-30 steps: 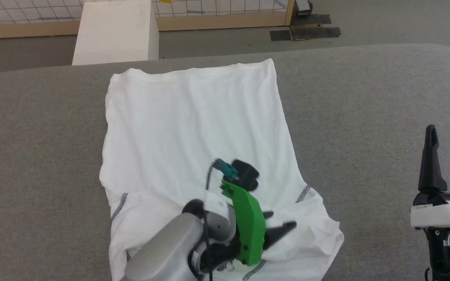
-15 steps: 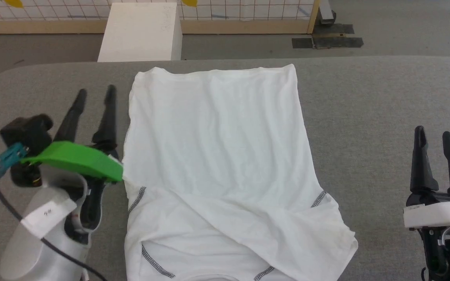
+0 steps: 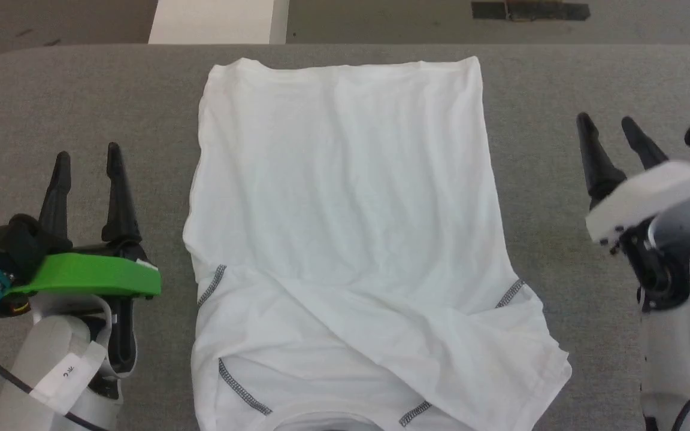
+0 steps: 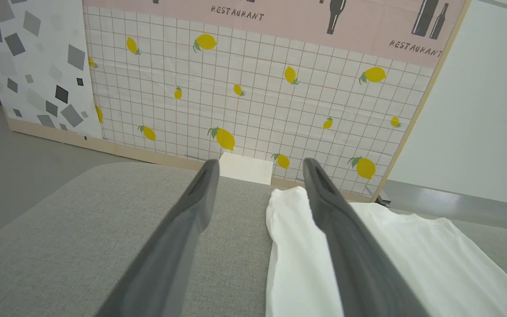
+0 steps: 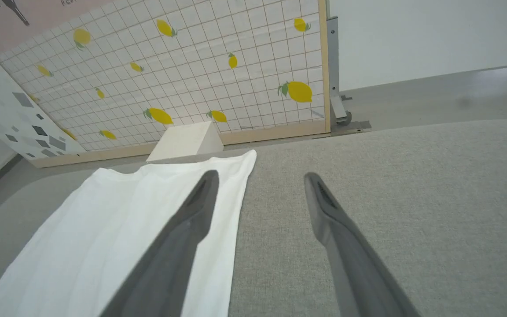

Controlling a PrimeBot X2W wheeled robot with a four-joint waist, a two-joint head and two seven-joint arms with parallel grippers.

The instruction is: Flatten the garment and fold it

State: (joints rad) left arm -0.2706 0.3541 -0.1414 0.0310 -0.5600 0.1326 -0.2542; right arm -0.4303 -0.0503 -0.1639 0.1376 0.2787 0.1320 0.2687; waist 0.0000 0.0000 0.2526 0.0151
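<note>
Entry, head view: you have the garment (image 3: 345, 209) lying on the grey padded table (image 3: 560, 78), about midway between your two arms. Its straight hem is at the far edge and the neckline sits at the near edge, cut off by the bottom of the view. The far part lies flat with light wrinkles. Across the near part a layer of cloth is folded over on a slant, and its corner sticks out to the robot's right. Dark zigzag stitching shows at four short seams near that fold.

Your left gripper (image 3: 87, 151) is beside the garment's left edge, not touching it. Its fingers point away from the robot and are parted, with nothing between them. In the left wrist view one finger overlaps the cloth edge – you cannot tell from that view how high it sits over the table. A green cover (image 3: 87, 275) sits on this wrist.

Your right gripper (image 3: 607, 118) is off the garment's right side, well apart from the cloth, over bare table. Its fingers are spread and empty too.

Beyond the far table edge stands a white box (image 3: 219, 21), and behind that, in the wrist views, a lemon-print grid panel (image 4: 253, 101).
</note>
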